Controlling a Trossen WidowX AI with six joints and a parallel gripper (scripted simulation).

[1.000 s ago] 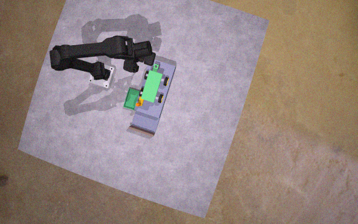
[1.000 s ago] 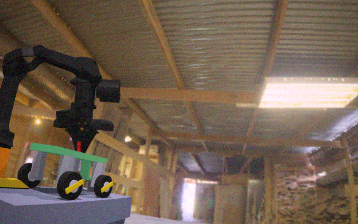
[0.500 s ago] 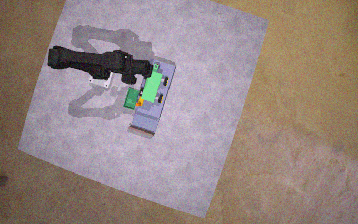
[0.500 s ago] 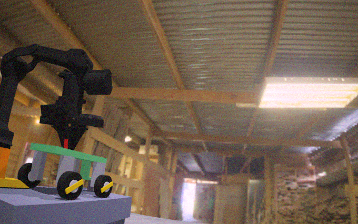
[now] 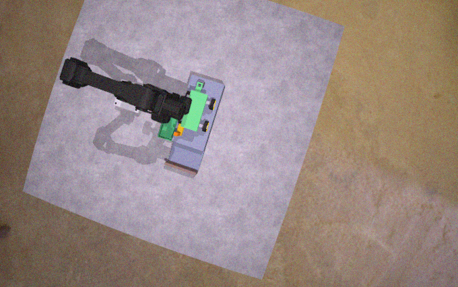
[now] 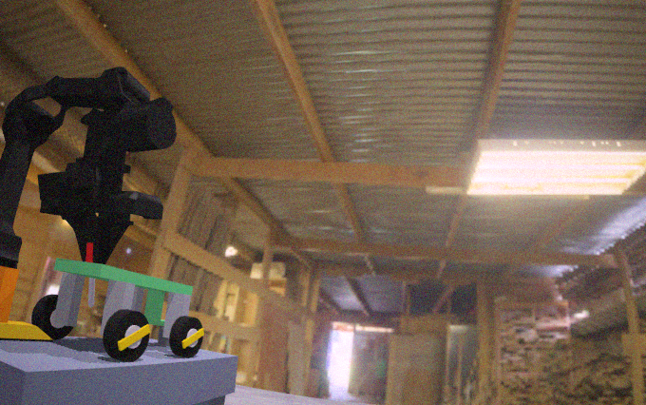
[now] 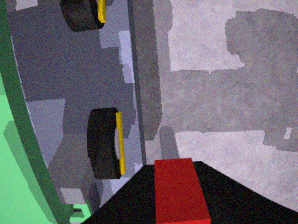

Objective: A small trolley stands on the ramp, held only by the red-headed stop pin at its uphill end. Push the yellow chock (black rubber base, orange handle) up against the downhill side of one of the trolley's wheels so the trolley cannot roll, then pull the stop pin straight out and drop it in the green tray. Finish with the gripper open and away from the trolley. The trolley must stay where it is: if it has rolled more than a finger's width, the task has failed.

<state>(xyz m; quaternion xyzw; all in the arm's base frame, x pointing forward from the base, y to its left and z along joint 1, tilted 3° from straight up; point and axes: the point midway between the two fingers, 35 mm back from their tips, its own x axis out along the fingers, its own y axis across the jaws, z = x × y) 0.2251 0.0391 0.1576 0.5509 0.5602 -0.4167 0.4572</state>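
My gripper (image 6: 96, 257) (image 7: 172, 173) is shut on the red-headed stop pin (image 6: 89, 251) (image 7: 181, 192), whose grey shaft hangs down; it is beside the trolley, higher than the wheels, and the arm hides it in the top view. The green-topped trolley (image 5: 194, 111) (image 6: 125, 275) (image 7: 12, 165) stands on the ramp (image 5: 186, 155) (image 6: 142, 386). The yellow chock (image 5: 180, 128) (image 6: 23, 330) with its orange handle (image 5: 176, 133) (image 6: 7, 293) sits at a downhill wheel (image 6: 51, 316), seemingly touching it. The green tray (image 5: 165, 133) lies beside the ramp, partly under the arm.
The green pin bracket (image 5: 199, 84) stands at the trolley's uphill end with its hole showing. A brown end strip (image 5: 180, 167) crosses the ramp's low end. The black arm (image 5: 135, 94) reaches over the tray's upper side and up to the trolley's near side.
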